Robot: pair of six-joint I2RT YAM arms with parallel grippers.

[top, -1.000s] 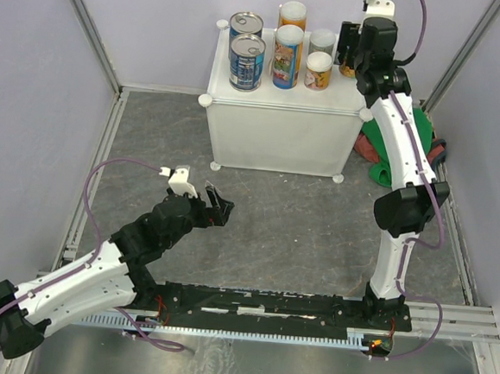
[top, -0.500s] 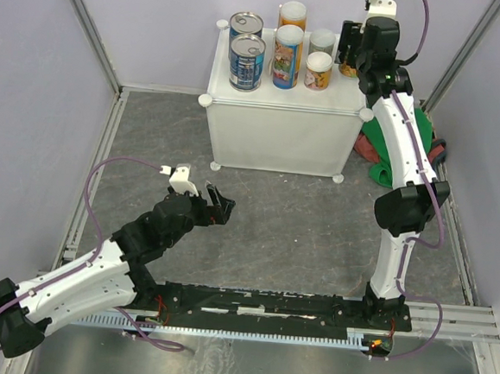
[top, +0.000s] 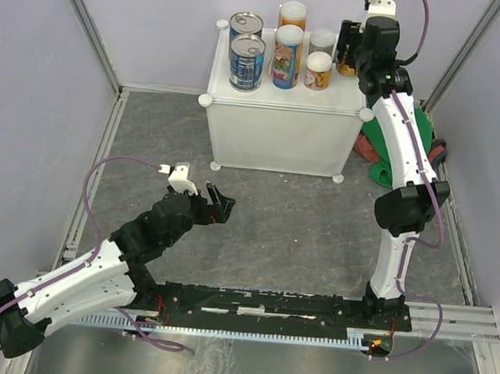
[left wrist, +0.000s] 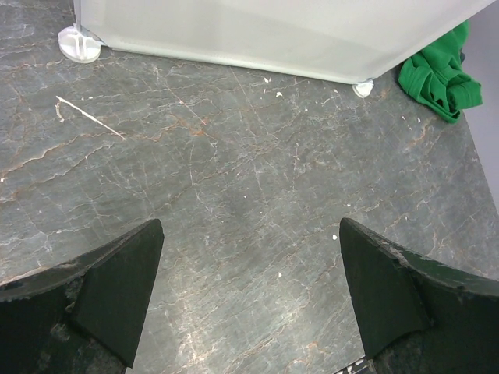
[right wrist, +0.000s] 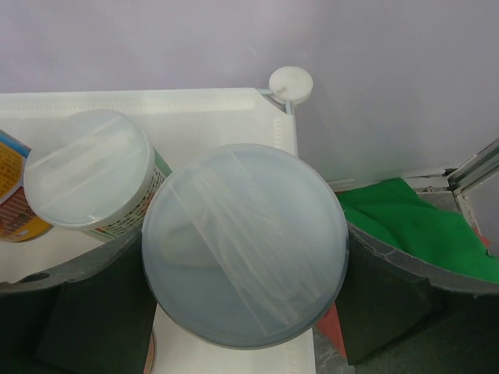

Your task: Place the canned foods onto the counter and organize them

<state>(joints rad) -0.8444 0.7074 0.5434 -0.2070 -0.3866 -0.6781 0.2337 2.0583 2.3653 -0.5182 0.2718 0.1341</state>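
The white counter (top: 281, 124) stands at the back. On it are two dark blue cans (top: 246, 62), two tall yellow-labelled cans (top: 287, 56) and two small pale-lidded cans (top: 318, 70). My right gripper (top: 351, 46) is shut on another pale-lidded can (right wrist: 244, 245) at the counter's right end (right wrist: 203, 125), beside a small can (right wrist: 87, 179). The right gripper's fingers (right wrist: 394, 292) hug the can's sides. My left gripper (top: 217, 203) is open and empty, low over the grey floor (left wrist: 249, 195) in front of the counter, with its fingers (left wrist: 109, 288) wide apart.
A green cloth (top: 414, 139) lies on the floor right of the counter, also seen in the left wrist view (left wrist: 437, 70) and the right wrist view (right wrist: 405, 226). A round knob (right wrist: 291, 82) marks the counter's far right corner. Purple walls enclose the workspace.
My right gripper has shifted slightly farther back over the counter's right end with the can. The left arm has hardly moved.
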